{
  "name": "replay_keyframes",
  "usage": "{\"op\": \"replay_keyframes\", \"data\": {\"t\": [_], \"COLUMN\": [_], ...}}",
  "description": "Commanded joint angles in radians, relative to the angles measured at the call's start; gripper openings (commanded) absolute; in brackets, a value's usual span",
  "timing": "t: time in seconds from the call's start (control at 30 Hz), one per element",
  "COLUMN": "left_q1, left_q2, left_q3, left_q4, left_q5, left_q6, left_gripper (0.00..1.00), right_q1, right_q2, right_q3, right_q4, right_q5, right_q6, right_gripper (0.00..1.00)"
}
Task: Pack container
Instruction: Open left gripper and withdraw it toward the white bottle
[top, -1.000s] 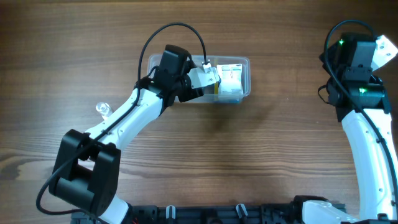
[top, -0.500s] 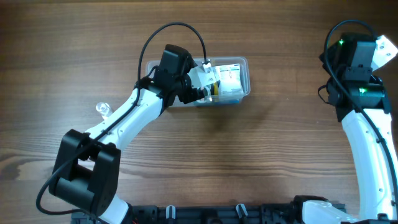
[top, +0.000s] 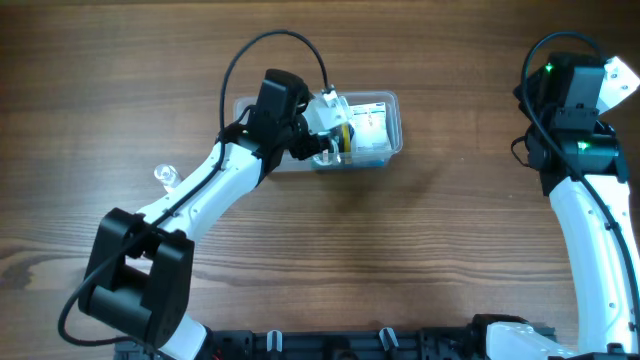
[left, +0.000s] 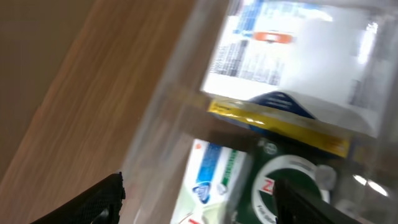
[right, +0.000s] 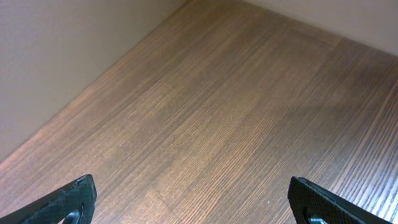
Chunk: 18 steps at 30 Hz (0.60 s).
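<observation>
The clear plastic container (top: 396, 128) lies at the table's upper middle, with several small packages inside. My left gripper (top: 334, 137) is held above it. In the left wrist view its fingers (left: 208, 200) are wide apart, open, with the container wall (left: 160, 127) and a white box with blue and green print (left: 214, 177) between them. Next to that box are a green round item (left: 283, 182) and a white box with a yellow edge (left: 292, 68). My right gripper (top: 562, 78) is far off at the upper right, open and empty over bare wood (right: 202, 200).
A small clear object (top: 165, 175) lies on the table left of the left arm. The wooden table (top: 430, 250) runs across the whole view. In the right wrist view, a pale wall meets the table's far edge (right: 124, 56).
The container has slid slightly left and the left gripper has shifted and turned a little over it. The right arm has not moved.
</observation>
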Motion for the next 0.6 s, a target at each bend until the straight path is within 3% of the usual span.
{"op": "replay_keyframes", "data": {"t": [0.0,0.2,0.33,0.57], "left_q1": [0.004,0.003,0.004,0.004], "left_q2": [-0.089,-0.229,-0.347,-0.408], "left_q3": [-0.003,-0.003,0.001,0.248], "left_q4": [0.018,-0.007,-0.052,-0.452], "left_q5": [-0.092,-0.099,-0.083,-0.182], "left_q6": [-0.202,-0.444,-0.537,-0.623], "left_gripper": [0.76,0.80,0.80,0.83], "right_q1": [0.002,0.002,0.002,0.002], "right_q2": [0.009,0.009,0.009,0.009], "right_q3": [-0.003,-0.003,-0.003,-0.003], "right_q4": [0.003,0.003,0.003,0.003], "right_q5": [0.009,0.009,0.009,0.009], "right_q6": [0.012,0.012,0.012,0.012], "right_gripper": [1.00,1.00,1.00,1.00]}}
